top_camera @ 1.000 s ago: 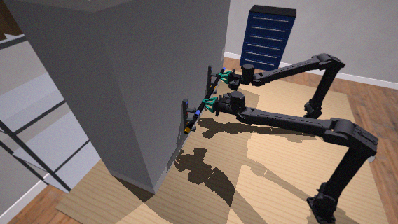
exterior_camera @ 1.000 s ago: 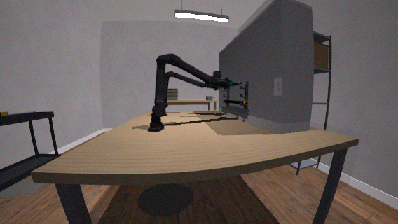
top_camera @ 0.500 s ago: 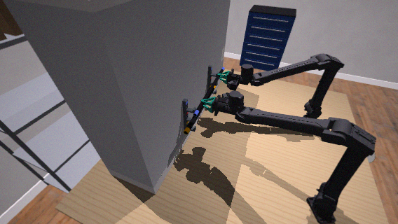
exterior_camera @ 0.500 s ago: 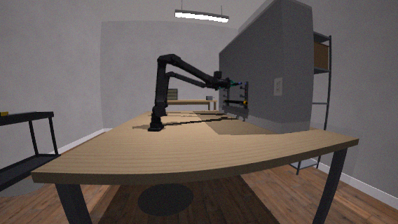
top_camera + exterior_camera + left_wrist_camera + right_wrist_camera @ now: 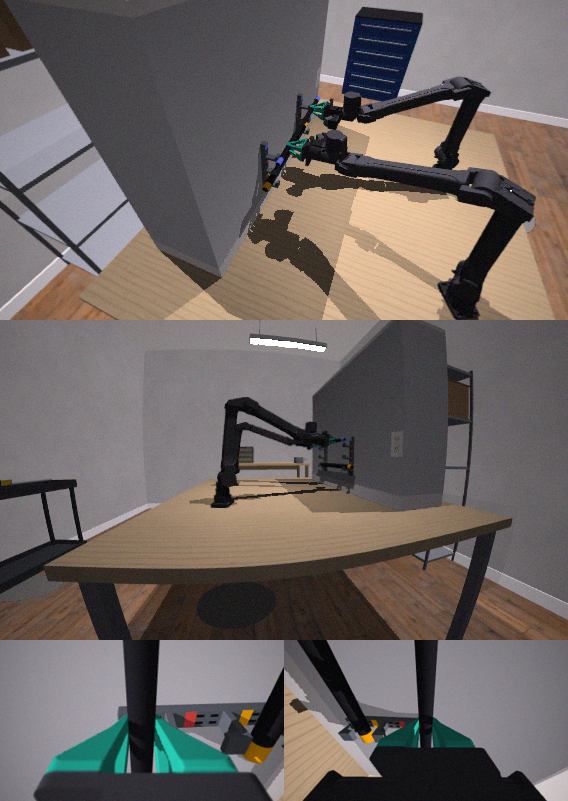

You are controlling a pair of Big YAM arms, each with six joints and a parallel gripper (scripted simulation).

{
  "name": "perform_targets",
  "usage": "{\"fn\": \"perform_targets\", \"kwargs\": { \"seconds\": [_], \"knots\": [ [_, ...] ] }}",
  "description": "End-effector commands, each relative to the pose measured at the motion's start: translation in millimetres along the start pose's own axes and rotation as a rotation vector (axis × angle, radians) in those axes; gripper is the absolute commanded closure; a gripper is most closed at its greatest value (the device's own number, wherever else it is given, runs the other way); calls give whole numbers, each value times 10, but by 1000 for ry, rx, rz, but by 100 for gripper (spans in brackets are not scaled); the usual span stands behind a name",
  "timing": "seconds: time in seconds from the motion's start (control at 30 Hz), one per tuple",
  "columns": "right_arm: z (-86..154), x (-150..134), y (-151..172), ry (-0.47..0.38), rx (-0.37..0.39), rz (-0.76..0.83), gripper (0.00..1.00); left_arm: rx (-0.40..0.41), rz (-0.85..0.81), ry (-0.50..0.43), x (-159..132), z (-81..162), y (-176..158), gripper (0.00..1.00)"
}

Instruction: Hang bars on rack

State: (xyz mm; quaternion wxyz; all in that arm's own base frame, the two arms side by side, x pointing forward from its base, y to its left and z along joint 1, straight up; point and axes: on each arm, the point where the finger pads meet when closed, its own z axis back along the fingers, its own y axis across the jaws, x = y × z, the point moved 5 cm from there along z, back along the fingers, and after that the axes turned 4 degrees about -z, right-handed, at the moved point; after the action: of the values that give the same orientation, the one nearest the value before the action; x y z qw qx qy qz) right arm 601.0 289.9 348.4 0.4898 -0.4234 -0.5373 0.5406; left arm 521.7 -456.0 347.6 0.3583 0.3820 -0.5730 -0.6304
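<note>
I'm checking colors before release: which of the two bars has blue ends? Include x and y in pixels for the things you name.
The upper bar (image 5: pixel 286 152) (image 5: pixel 143 683) (image 5: pixel 427 683), held in both pincers; the other, lower bar (image 5: pixel 274 712) (image 5: pixel 343 694) has orange ends.

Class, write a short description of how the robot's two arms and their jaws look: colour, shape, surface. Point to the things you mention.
Both arms (image 5: pixel 410 172) (image 5: pixel 425 100) are matte black, with long slab-like links, bulky joints and a stubby cylinder near each wrist. Each ends in green jaws whose sides taper to narrow tips, fixed to a black housing. No lettering or loose cables can be made out.
</note>
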Motion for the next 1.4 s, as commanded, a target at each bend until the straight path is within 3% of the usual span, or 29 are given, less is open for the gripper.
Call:
{"fn": "perform_targets", "kwargs": {
  "seconds": [0.0,1.37],
  "knots": [
    [-104,14,-603,-2,-104,-41,100,121,44,22,-134,-118,756,100],
    [-350,20,-622,-2,-104,-41,100,121,44,22,-142,-364,786,100]
  ]
}}
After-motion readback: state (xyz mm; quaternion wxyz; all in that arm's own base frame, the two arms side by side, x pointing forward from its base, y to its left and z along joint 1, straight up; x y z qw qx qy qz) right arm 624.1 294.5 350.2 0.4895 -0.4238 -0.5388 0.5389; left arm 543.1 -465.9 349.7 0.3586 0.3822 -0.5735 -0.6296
